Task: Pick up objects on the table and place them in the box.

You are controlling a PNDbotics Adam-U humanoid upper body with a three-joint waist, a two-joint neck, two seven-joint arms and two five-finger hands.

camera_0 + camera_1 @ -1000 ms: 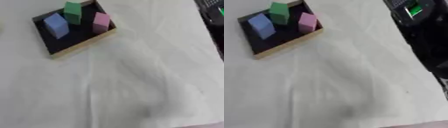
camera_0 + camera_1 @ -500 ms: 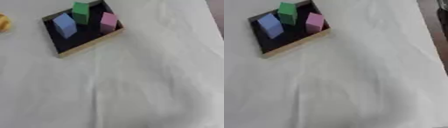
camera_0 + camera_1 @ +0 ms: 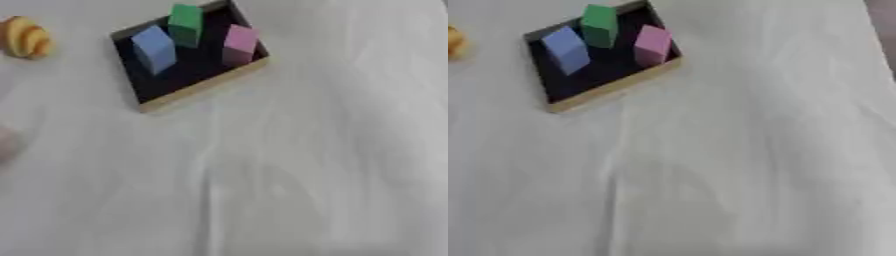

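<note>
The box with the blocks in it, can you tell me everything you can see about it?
The box is a shallow rectangular tray with a black floor and a low, pale, wood-like rim. It lies flat on the white cloth, turned askew, toward the back, left of centre. Three blocks stand inside: blue, green and pink. No hand touches it.

White cloth (image 3: pixel 332 165) covering the table, filling nearly the whole of both views. Surface creased, with long soft folds running from the upper middle toward the lower edge and fanning to the right. Even, diffuse light, with faint grey shading along the folds and no hard shadows. Dark strip (image 3: pixel 884 30) past the cloth's far right edge in the right eye view, too blurred to identify. No walls or windows visible.
</note>
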